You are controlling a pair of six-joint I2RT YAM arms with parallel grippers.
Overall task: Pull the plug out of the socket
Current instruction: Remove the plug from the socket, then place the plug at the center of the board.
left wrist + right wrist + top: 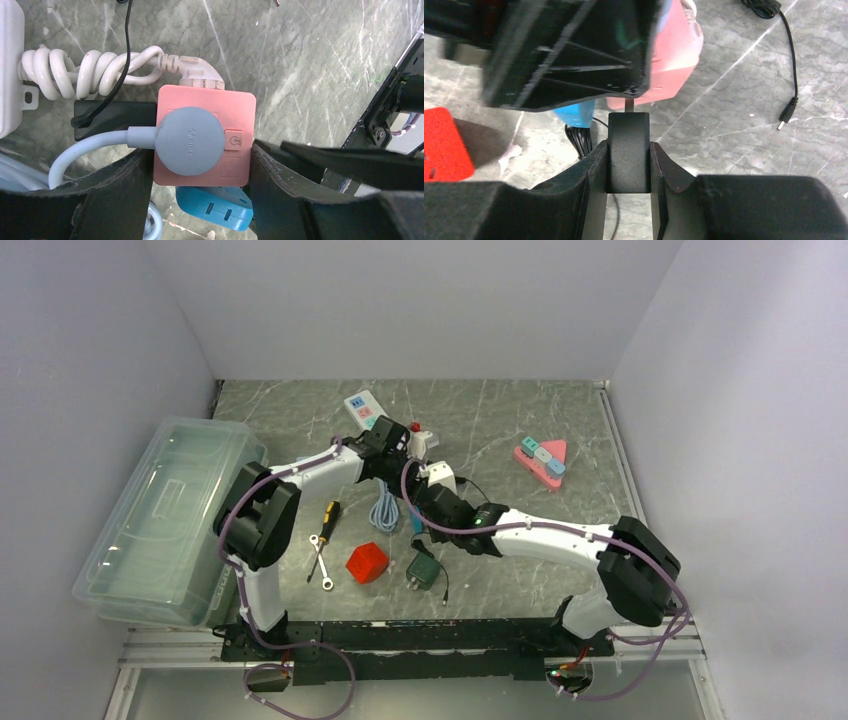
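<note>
The overhead cam gives you the layout but nothing about the grip: both arms meet mid-table and the wrists cover the action. From up there I count one clear plastic bin (165, 520) on the left and one white power strip (363, 410) at the back. There's also one screwdriver (328, 519), one wrench (319, 560), one red cube (367, 562), one dark green adapter (423, 570) and one coil of light blue cable (383, 508), all on the marble table (520, 410).

The left wrist cam is where it gets clear. The left gripper (200, 162) has its fingers (115, 195) pressed on two opposite sides of a pink socket cube (235, 107), pinching it. Two plugs show on the cube there: a round grey plug (189, 141) on the face and a white plug (200, 77) at the top edge, trailing a curly white cord (75, 70). A black block (115, 117) butts against the cube's left side. I can't tell if that's the same plug the other arm has.

The right wrist cam shows the bit the others hide. The right gripper (628, 160) clamps a black plug (628, 130) squarely between its two fingers, which press on its flat sides. The plug sits just below the pink cube, with a thin metal pin (629, 105) bare between the two.
</note>
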